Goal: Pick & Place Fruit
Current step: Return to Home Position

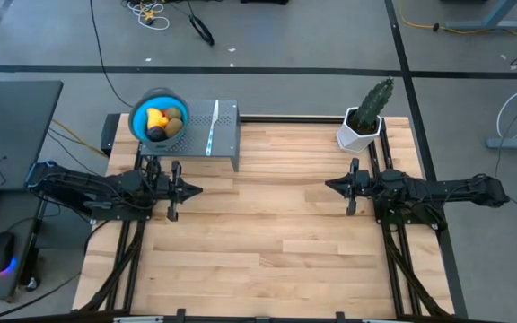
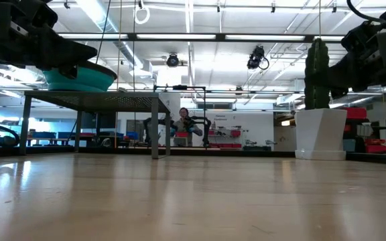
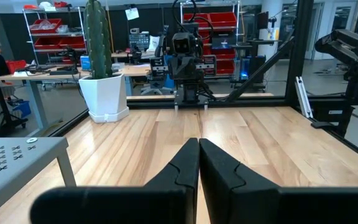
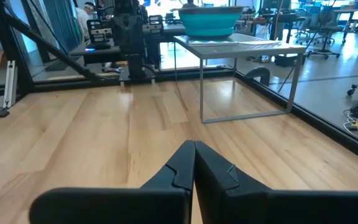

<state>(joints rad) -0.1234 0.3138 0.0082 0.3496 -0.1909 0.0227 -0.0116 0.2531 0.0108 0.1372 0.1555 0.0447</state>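
The fruit [image 1: 163,123], a yellow-orange piece, olive-brown ovals and a black ball, lies in a blue bowl [image 1: 136,115] on a small grey metal stand [image 1: 224,135] at the table's far left. The bowl [image 4: 211,20] also shows in the right wrist view. My left gripper [image 1: 197,190] hovers shut at the table's left side, pointing level toward the right; its fingers [image 3: 199,163] meet. My right gripper [image 1: 328,185] hovers shut at the right side, facing the left one; its fingers [image 4: 194,163] meet too. Neither touches anything.
A green cactus in a white pot [image 1: 363,122] stands at the table's far right corner. A slim white-and-blue stick [image 1: 212,133] lies on the grey stand. Bare wooden tabletop [image 1: 267,224] stretches between and in front of the two grippers.
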